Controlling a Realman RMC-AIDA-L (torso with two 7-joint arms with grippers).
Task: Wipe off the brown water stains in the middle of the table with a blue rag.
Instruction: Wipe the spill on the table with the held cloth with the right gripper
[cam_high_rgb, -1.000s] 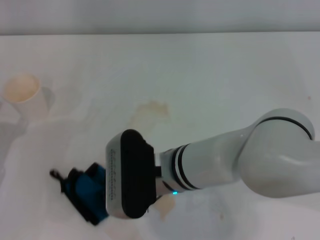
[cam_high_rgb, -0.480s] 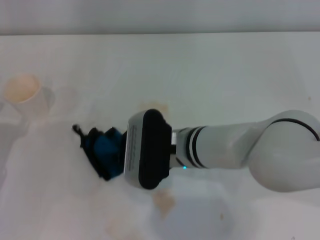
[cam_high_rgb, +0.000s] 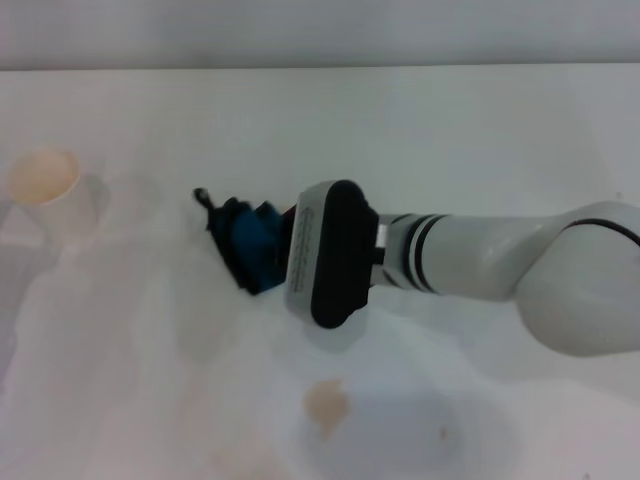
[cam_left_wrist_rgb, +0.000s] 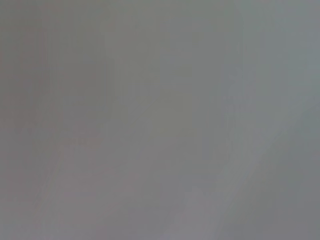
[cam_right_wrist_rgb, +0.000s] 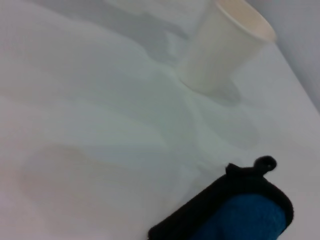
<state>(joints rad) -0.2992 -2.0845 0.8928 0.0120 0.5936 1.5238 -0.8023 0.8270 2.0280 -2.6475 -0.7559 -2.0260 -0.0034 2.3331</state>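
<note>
Fingers of the right gripper (cam_high_rgb: 285, 252) are clamped on the rag, behind the black wrist housing in the head view; the blue rag (cam_high_rgb: 248, 245) sticks out bunched from the gripper's front end, lying against the worktop (cam_high_rgb: 450, 140); its black edging and small loop (cam_right_wrist_rgb: 264, 163) point toward the paper cup (cam_high_rgb: 45, 188); in the right wrist view the rag (cam_right_wrist_rgb: 240, 212) sits near the cup (cam_right_wrist_rgb: 225, 47) but apart from it; the cup stands upright, well apart from the rag, toward the robot's left; the brown water stains show as a small tan patch (cam_high_rgb: 326, 404) nearer the robot than the rag, with a faint smeared film spreading over the worktop between the rag and the cup; the right arm reaches to the rag from the robot's right; the left wrist view shows only a flat grey field, and the left gripper appears in no view
</note>
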